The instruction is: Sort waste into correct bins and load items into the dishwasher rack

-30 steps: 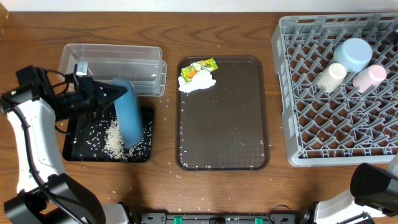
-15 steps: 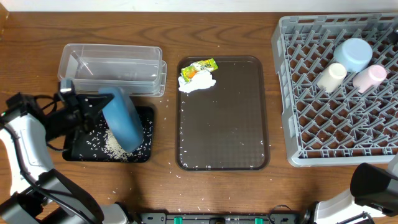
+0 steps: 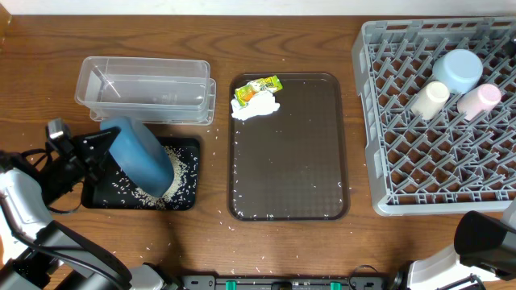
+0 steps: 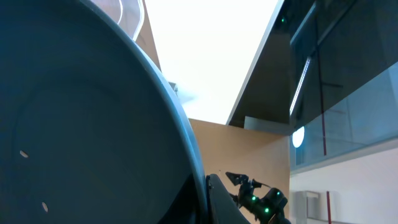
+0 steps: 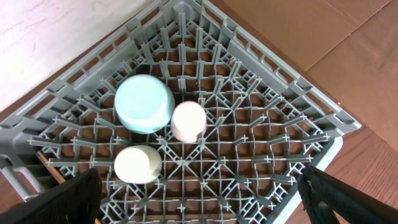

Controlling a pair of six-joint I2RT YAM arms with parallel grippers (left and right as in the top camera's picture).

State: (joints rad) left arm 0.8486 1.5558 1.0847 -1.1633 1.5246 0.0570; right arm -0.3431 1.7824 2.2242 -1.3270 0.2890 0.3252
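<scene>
The left gripper (image 3: 98, 151) is pinched tight on the rim of the dark-blue dish (image 3: 139, 157) and holds it steeply tilted over the black tray (image 3: 190, 200). In the left wrist view the dish fills about the left half, so I can't quite make out where the fingers bite. A couple of pale specks cling to its surface there. The right gripper (image 5: 202, 208) hangs with its jaws spread as wide as they go, holding nothing, and looks down on the grey rack (image 3: 419, 173). The black tray sits near the desk's front left, with the clear tub (image 3: 145, 87) just behind it and bare wood to the left of both. The brown tray (image 3: 290, 161) at mid-desk is mostly bare, with the yellow-green wrapper (image 3: 262, 85) and white paper (image 3: 256, 107) in its back left corner. Rice (image 3: 153, 187) lies heaped in the black tray under the dish, and stray grains dot the desk. The light-blue bowl (image 3: 459, 70), cream cup (image 3: 429, 100) and pink cup (image 3: 480, 100) stand close together at the rack's back right.
</scene>
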